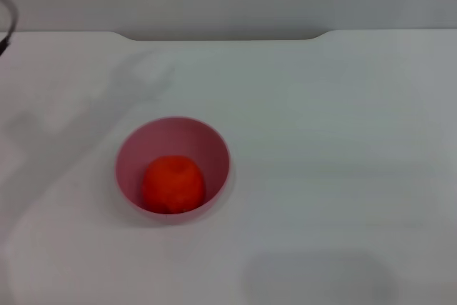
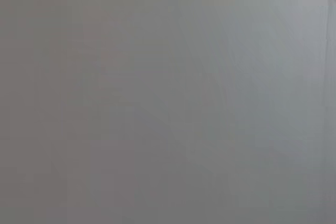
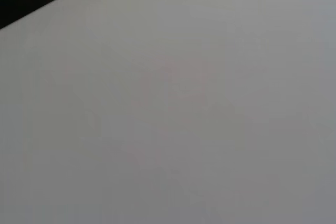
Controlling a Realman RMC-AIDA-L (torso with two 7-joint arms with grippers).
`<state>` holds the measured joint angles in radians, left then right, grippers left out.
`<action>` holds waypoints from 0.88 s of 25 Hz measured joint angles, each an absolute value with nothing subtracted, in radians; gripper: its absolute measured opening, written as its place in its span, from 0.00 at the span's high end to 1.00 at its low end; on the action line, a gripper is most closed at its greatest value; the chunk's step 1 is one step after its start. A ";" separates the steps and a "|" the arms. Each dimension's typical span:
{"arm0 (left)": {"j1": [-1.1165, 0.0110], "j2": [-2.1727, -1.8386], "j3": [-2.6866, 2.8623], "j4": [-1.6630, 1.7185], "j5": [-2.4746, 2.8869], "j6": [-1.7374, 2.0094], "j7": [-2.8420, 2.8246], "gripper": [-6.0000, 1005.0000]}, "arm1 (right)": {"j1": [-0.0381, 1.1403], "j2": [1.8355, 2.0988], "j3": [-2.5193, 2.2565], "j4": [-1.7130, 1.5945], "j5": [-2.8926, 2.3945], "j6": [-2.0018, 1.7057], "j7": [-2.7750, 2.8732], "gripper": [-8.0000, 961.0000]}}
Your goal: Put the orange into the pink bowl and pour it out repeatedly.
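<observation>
The orange (image 1: pixel 172 183) sits inside the pink bowl (image 1: pixel 173 132), upright on the white table (image 1: pixel 321 141), left of centre. Neither claw shows anywhere, so their state can't be told; both wrist views catch only bare table.

Your head view looks forward and down on the table (image 1: pixel 321 141), bowl (image 1: pixel 178 133) left of centre, at middling range. Both wrist views face bare pale surface only; no feature shared with the head view.
</observation>
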<state>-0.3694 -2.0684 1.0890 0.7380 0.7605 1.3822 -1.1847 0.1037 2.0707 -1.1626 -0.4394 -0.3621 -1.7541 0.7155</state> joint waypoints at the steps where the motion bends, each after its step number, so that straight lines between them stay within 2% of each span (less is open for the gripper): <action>1: -0.350 -2.069 1.117 0.675 0.662 1.436 -1.084 0.24 | 0.105 2.070 -1.150 -0.428 -0.361 -1.748 0.712 0.27; 9: -0.241 -2.074 1.269 0.377 0.241 1.594 -0.535 0.25 | 0.105 2.070 -1.030 -0.356 -0.359 -1.653 0.606 0.27; 15: -0.238 -2.076 1.277 0.177 0.130 1.593 -0.375 0.25 | 0.116 2.073 -0.914 -0.288 -0.356 -1.601 0.490 0.27; 22: -0.212 -2.073 1.274 0.147 0.116 1.586 -0.343 0.25 | 0.132 2.075 -0.858 -0.242 -0.355 -1.585 0.437 0.27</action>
<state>-0.2124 -2.0731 1.2743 0.1469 0.1163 1.5856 -0.3429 0.1321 2.0754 -0.8584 -0.2420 -0.3554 -1.5848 0.4374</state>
